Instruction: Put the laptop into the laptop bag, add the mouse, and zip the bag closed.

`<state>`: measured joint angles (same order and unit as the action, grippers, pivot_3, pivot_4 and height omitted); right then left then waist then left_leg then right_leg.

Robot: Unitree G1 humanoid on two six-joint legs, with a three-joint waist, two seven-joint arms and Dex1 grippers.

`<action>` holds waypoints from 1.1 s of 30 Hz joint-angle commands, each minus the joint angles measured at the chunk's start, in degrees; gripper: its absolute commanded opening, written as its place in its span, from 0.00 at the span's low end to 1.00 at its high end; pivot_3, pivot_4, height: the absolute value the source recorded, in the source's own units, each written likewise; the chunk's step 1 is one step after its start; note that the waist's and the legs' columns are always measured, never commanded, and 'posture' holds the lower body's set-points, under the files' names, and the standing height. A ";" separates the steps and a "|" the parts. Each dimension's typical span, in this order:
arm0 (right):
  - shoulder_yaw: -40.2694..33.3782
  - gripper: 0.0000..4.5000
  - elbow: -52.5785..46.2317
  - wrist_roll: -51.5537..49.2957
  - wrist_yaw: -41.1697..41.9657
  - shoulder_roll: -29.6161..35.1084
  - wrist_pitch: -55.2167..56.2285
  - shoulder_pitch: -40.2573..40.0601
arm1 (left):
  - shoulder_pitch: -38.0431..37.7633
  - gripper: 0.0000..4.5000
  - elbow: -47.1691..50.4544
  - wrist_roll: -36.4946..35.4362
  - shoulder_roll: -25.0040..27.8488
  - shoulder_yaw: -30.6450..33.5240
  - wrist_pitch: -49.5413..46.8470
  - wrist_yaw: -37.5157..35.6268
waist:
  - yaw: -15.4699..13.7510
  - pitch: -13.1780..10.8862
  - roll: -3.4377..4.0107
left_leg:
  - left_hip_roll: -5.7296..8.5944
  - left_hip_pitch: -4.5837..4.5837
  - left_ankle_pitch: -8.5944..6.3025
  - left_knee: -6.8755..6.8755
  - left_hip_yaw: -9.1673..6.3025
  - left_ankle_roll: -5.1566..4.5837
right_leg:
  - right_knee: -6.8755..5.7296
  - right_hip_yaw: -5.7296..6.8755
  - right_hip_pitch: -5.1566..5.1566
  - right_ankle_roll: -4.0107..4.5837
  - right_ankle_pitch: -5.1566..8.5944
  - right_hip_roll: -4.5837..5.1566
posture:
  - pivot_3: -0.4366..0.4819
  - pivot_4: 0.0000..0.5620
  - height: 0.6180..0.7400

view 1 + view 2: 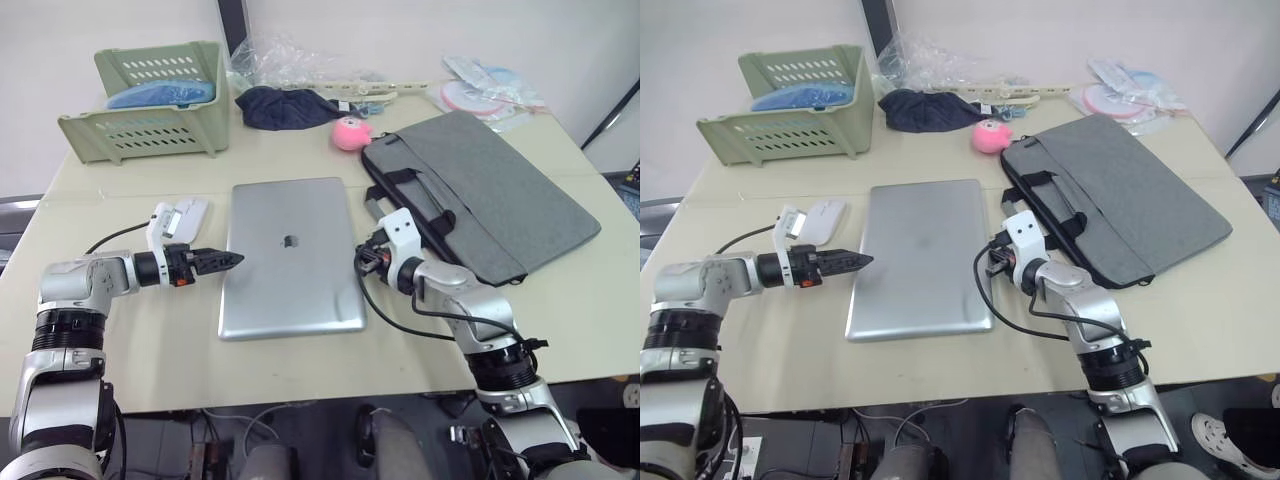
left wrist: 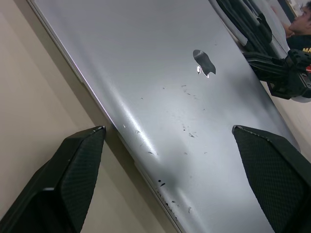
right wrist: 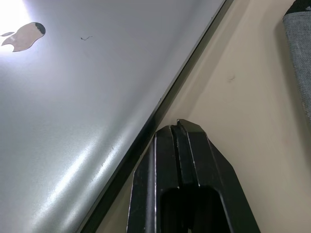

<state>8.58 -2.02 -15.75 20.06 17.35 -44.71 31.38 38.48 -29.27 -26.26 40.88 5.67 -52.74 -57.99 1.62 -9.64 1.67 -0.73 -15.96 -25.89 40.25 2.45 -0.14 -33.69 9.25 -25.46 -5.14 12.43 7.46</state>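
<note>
The silver laptop (image 1: 290,255) lies shut and flat at the table's middle, logo up. Right of it lies the grey laptop bag (image 1: 490,190), flat, its black handles (image 1: 415,195) toward the laptop. The white mouse (image 1: 190,212) rests left of the laptop, just behind my left wrist. My left gripper (image 2: 167,130) is open, low at the laptop's left edge (image 2: 116,131), one finger over the table and one over the lid. My right gripper (image 3: 179,124) is shut on nothing, its tip by the laptop's right edge (image 3: 160,109), between laptop and bag.
A green basket (image 1: 150,100) with a blue item stands at the back left. A dark cloth (image 1: 285,105), clear plastic wrapping (image 1: 300,65), a pink plush toy (image 1: 350,132) and packets (image 1: 490,95) lie along the back. Black cables (image 1: 400,320) trail from my right wrist.
</note>
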 commanded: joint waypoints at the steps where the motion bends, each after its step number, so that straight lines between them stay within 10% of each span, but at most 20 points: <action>1: 0.01 0.01 -1.03 0.45 1.44 -0.61 1.71 0.75 | -1.13 1.00 -3.58 3.09 -1.64 -3.11 -1.79 2.50 | -0.03 0.08 0.05 | 0.00 0.01 0.00 0.01 0.00 0.00 | 0.00 0.00 0.01 0.00 0.00 0.01 | 0.48 0.27 1.00; 33: 2.59 0.01 -0.83 4.49 4.91 -4.41 3.63 0.20 | -0.67 1.00 -5.07 -0.39 -7.31 0.60 -7.67 -1.93 | 0.18 0.45 0.22 | 0.00 0.67 0.01 -0.27 -0.22 -0.06 | 0.21 -0.01 0.73 0.00 0.01 0.01 | 0.48 0.27 1.00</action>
<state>9.43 -0.13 -10.18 22.46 14.43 -42.48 31.21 40.06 -31.83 -26.15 35.89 8.71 -56.91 -59.04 1.80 -9.19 1.89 -0.73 -15.29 -25.88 39.97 2.23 -0.19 -33.47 9.24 -24.73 -5.14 12.44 7.46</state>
